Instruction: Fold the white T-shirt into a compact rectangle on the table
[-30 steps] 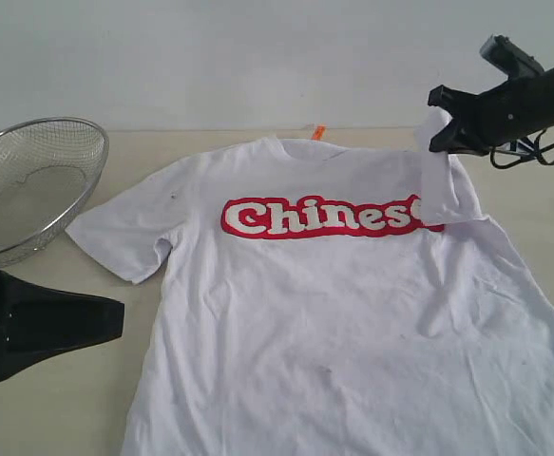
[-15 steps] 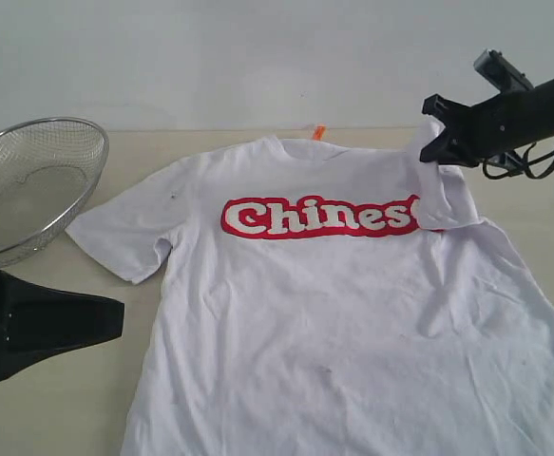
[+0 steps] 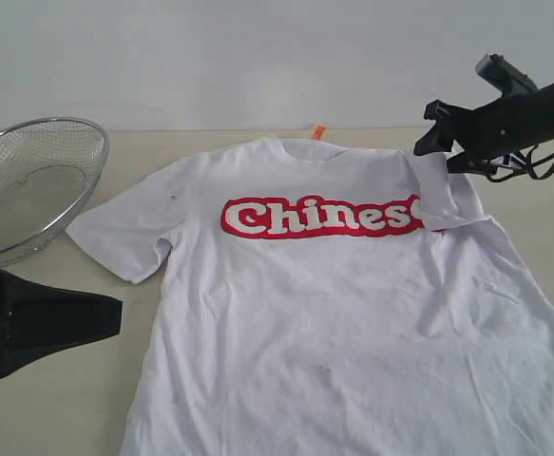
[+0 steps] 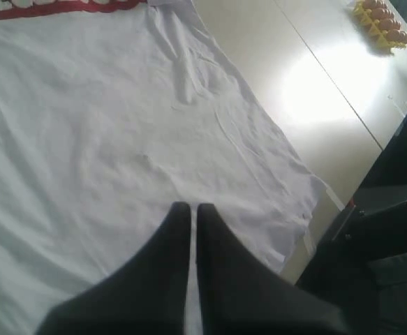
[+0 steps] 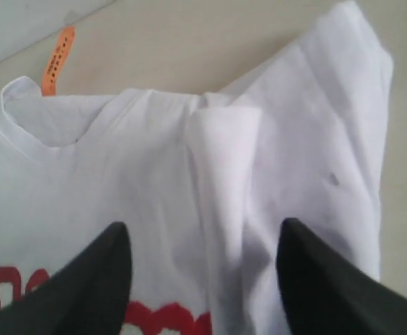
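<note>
The white T-shirt (image 3: 334, 313) lies face up on the table (image 3: 77, 399), red lettering (image 3: 315, 217) across its chest. Its right sleeve (image 3: 443, 195) is folded inward and covers the end of the lettering. My right gripper (image 3: 435, 142) hovers just over that sleeve, open and empty. In the right wrist view the folded sleeve (image 5: 224, 160) lies between the spread fingers of the right gripper (image 5: 203, 230), with the orange neck tag (image 5: 56, 59) beyond the collar. My left gripper (image 3: 115, 318) is shut on nothing, raised at the shirt's left side. In the left wrist view the left gripper (image 4: 191, 207) points across the shirt's lower cloth (image 4: 119, 125).
A wire mesh basket (image 3: 29, 180) stands at the table's back left. A pale wall runs behind the table. In the left wrist view the table edge (image 4: 336, 202) lies just past the shirt's hem, with dark equipment (image 4: 385, 265) beyond and a yellow egg tray (image 4: 381, 17) farther off.
The right gripper has opened and let go of the right sleeve, which still stands up in a raised fold. The left gripper has stayed put.
</note>
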Action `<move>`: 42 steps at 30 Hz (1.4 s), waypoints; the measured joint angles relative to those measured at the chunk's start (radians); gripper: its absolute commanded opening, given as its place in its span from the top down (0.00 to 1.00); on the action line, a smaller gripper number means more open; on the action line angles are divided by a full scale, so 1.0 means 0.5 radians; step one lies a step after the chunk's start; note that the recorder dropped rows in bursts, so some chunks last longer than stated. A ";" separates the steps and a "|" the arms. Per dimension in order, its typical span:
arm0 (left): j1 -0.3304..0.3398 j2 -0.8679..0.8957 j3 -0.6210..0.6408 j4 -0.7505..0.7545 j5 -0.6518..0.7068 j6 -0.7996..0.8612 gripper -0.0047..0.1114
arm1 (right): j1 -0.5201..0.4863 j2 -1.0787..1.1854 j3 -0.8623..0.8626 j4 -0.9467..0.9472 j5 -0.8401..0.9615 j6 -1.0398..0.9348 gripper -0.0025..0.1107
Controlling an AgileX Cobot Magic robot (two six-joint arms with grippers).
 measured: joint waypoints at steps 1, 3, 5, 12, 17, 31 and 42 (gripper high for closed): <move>0.000 0.000 0.000 0.000 0.000 0.000 0.92 | 0.000 -0.010 0.000 0.000 -0.021 0.000 0.72; 0.000 0.000 0.000 0.000 0.000 -0.004 0.92 | 0.000 -0.029 0.000 0.000 -0.055 0.000 0.80; 0.000 0.000 0.000 0.000 0.000 -0.004 0.92 | 0.000 -0.047 0.000 0.003 -0.068 0.000 0.88; 0.000 0.000 0.000 0.000 0.000 -0.004 0.92 | 0.000 -0.055 0.000 0.008 0.016 -0.056 0.92; 0.000 0.000 0.000 0.000 0.000 -0.004 0.92 | 0.000 -0.086 0.000 -0.006 0.027 -0.086 0.91; 0.000 0.000 0.000 0.000 0.000 -0.004 0.92 | 0.030 -0.192 0.000 -0.032 0.390 -0.276 0.66; 0.000 0.000 0.000 0.000 0.000 -0.004 0.92 | 0.158 -0.164 0.092 -0.258 0.058 -0.197 0.68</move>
